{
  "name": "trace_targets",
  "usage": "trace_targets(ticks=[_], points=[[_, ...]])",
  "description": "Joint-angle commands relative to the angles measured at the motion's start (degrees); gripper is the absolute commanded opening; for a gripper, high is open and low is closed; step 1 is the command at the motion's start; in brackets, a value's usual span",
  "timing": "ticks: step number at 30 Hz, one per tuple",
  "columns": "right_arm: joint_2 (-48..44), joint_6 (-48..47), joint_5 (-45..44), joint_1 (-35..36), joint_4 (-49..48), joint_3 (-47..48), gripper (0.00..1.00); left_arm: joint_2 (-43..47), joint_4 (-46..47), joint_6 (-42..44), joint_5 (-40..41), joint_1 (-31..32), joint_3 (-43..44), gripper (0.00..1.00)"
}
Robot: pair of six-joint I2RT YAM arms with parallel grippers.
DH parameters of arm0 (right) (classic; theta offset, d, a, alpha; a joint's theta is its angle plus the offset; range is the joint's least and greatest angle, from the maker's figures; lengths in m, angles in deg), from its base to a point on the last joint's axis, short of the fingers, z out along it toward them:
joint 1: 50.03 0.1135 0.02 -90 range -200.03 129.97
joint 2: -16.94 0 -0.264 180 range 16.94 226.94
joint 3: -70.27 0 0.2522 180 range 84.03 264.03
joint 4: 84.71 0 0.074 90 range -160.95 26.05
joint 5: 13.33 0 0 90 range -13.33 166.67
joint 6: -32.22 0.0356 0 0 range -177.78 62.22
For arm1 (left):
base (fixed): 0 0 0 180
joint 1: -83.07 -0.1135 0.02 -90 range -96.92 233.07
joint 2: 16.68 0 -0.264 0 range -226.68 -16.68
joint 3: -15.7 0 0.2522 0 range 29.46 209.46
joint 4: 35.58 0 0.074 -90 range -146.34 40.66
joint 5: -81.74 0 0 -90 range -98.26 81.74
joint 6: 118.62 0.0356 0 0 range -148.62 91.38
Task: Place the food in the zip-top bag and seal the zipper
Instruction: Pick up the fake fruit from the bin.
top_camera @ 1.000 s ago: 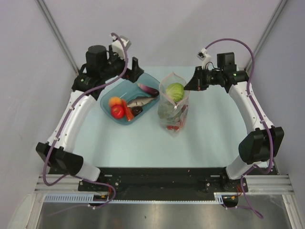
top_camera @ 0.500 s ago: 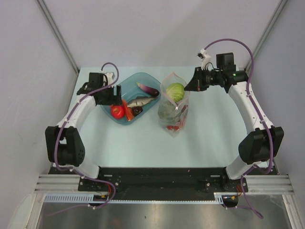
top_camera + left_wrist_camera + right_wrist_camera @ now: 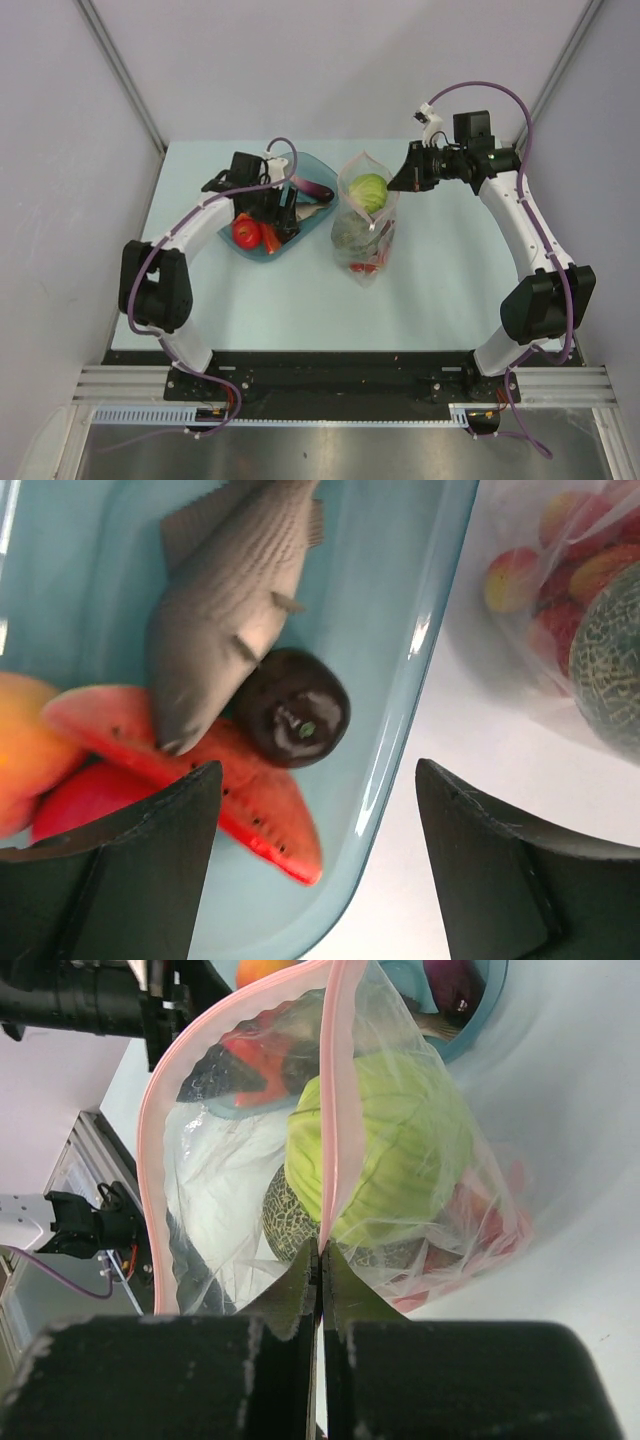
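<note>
1. My left gripper (image 3: 315,772) hangs spread wide over the blue tray (image 3: 400,640), above the grey fish (image 3: 215,610) and a dark plum (image 3: 292,708).
2. My right gripper (image 3: 320,1255) pinches the pink zipper (image 3: 335,1080) of the zip-top bag (image 3: 362,225).
3. The bag stands upright just beside the tray, with a green cabbage (image 3: 390,1150) inside.

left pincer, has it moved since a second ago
Yes. The left pincer came from the blue tray's far rim toward the arm bases, and now hangs over the tray's middle.

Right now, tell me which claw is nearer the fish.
Left. The left claw hovers over the tray, close to the fish; the right claw pinches the bag, farther off.
</note>
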Motion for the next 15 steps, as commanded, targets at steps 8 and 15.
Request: trace_targets(ticks=[8,15], points=[[-0.05,-2.73,-1.03,0.37,0.08,1.43,0.0,-8.49,3.36,-11.31,3.29,2.29,1.12,0.83],[-0.31,-3.08,-0.95,0.37,0.44,1.17,0.0,-13.15,5.99,-14.56,7.68,2.9,2.34,0.86]])
